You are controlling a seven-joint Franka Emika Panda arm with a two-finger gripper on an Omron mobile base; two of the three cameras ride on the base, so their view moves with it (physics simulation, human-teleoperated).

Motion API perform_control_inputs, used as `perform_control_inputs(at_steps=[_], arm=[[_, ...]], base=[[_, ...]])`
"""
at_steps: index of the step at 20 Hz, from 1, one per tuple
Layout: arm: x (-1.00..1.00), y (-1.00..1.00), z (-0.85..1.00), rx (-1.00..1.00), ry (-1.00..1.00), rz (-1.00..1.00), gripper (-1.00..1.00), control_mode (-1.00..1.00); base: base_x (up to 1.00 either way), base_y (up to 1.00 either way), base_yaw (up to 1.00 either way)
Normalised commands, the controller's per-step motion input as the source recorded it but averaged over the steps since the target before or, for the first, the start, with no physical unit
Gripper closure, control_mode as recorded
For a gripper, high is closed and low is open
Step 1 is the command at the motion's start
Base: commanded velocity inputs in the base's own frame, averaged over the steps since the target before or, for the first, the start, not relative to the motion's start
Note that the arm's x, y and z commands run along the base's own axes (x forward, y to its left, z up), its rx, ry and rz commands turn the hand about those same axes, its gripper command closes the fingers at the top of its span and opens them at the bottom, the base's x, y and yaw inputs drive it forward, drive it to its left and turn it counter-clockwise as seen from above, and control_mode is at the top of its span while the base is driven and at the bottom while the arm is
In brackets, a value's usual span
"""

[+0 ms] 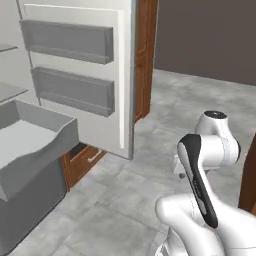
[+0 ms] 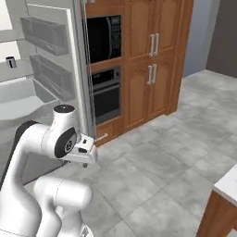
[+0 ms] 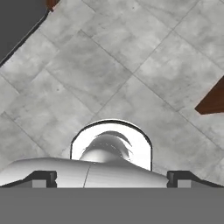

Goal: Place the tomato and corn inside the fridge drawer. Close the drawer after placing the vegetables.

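Note:
The fridge drawer (image 1: 37,145) is a wide light-grey box pulled out of the open fridge at the left, and what I can see of its inside is bare. It also appears behind my arm (image 2: 18,104). The tomato and the corn are out of view. My gripper (image 3: 111,179) hangs folded close to my own base, pointing down at the grey tiled floor, well right of the drawer. Its fingertips (image 3: 41,179) sit far apart with nothing between them, so it is open. The hand (image 2: 84,155) is tucked under the forearm (image 1: 179,169).
The open fridge door (image 1: 120,75) carries two grey door shelves and stands between drawer and wood cabinets. A larger grey front (image 1: 30,205) sits under the drawer. Wall oven and microwave (image 2: 104,41) are in the cabinets. A counter corner (image 2: 227,185) is at right.

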Motion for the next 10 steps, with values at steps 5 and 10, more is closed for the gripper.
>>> perform_control_inputs(at_steps=[5, 10], arm=[[0.0, 0.0, 0.0, 0.0, 0.0, 0.0, -1.0, 1.0], [0.0, 0.0, 0.0, 0.0, 0.0, 0.0, -1.0, 1.0]], base=[[0.52, 0.0, -0.7], [0.83, 0.15, -0.58]])
